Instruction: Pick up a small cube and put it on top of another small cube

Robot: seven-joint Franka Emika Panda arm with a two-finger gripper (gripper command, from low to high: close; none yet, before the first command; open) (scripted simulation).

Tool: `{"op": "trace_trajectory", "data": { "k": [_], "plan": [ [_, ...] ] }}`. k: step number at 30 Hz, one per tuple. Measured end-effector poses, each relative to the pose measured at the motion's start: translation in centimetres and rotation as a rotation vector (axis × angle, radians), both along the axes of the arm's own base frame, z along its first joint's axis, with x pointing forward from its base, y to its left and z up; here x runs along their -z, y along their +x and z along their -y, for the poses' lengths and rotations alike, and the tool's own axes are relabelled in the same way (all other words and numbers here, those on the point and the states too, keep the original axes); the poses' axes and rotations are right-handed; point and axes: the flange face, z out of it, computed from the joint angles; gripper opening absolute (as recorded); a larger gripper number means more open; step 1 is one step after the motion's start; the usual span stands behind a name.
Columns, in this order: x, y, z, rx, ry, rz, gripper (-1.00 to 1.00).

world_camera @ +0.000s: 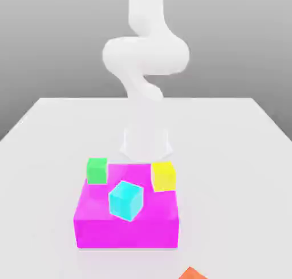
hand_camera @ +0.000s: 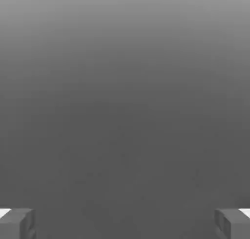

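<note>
Cubes sit on the white desk (world_camera: 51,129) in flat, matte colours, all with crisp square edges. We see a big magenta block (world_camera: 126,218), low and wide, with a smooth glossy-free top. On its top a cyan cube (world_camera: 125,200) stands turned at an angle, one corner toward us. A green cube (world_camera: 97,170) sits at the block's far corner on the exterior view's left, and a yellow cube (world_camera: 163,176), slightly tilted, at the far corner on the exterior view's right. The small cube (world_camera: 191,273), orange-red, lies on the desk at the bottom edge of the exterior view, well apart from the block and cut off by the frame. The white arm (world_camera: 144,55) rises behind the block in rounded, tubular segments. In the hand view, the hand (hand_camera: 125,223) is spread wide, its grey blocky fingertips (hand_camera: 17,223) far apart, holding nothing.
</note>
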Motion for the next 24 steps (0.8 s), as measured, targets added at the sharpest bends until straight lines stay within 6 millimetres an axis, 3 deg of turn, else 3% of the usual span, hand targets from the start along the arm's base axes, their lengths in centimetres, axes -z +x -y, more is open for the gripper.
{"op": "trace_trajectory", "data": {
  "k": [6, 12, 18, 24],
  "plan": [
    [8.1, 7.1, -1.4, -0.154, -0.040, -0.147, 0.00],
    [17.3, 12.3, -3.4, -0.298, -0.089, -0.284, 0.00],
    [27.5, 15.4, -5.7, -0.443, -0.151, -0.417, 0.00],
    [38.0, 16.4, -7.4, -0.580, -0.224, -0.549, 0.00]
  ]
}}
